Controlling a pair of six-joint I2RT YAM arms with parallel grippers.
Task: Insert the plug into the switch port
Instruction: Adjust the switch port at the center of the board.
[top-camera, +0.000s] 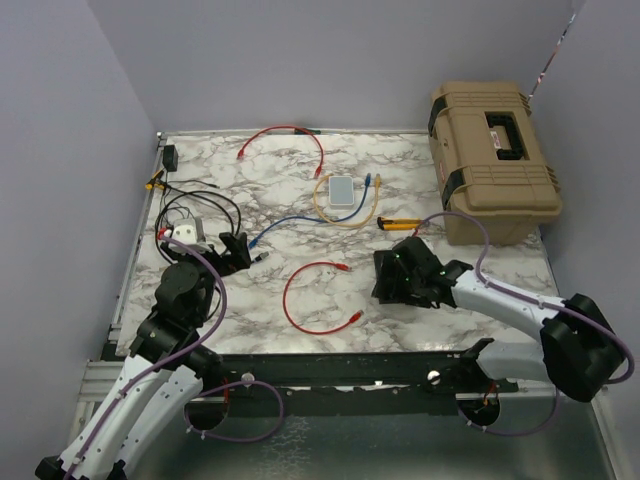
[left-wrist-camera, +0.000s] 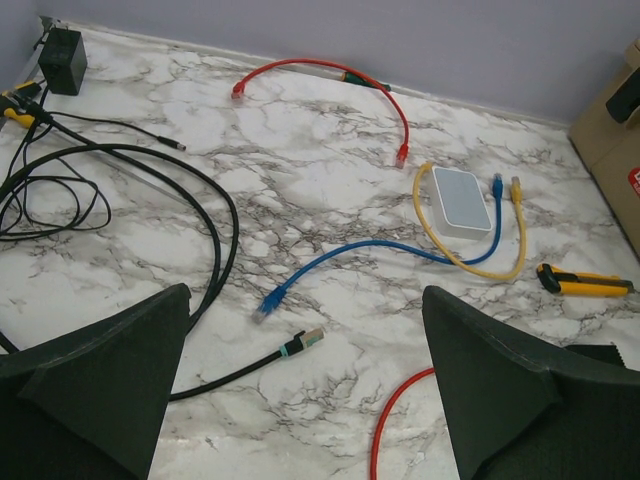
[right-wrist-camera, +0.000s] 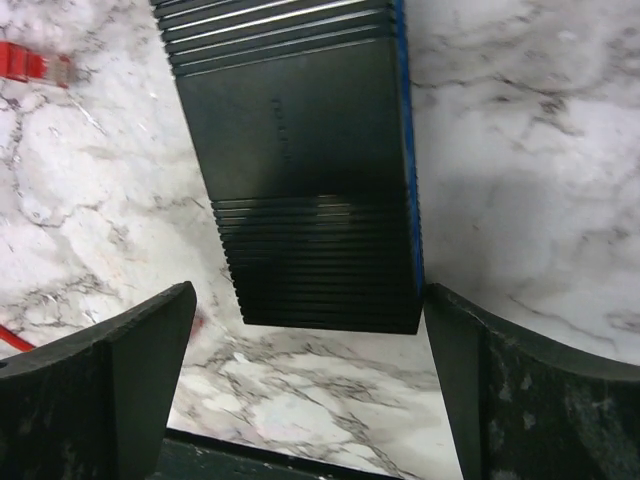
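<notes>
Right gripper hangs over black switch, fingers spread wide and holding nothing. Switch lies flat on desk by near edge, right of centre; I judge fingers are lined up to steady it. Left gripper, fingers released and empty, faces black cable's plug toward left edge, probably my pick.

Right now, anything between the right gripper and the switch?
Nothing visible. The switch lies flat on the marble tabletop directly below the open right gripper, framed by its fingers; the red plug sits off to one side.
</notes>
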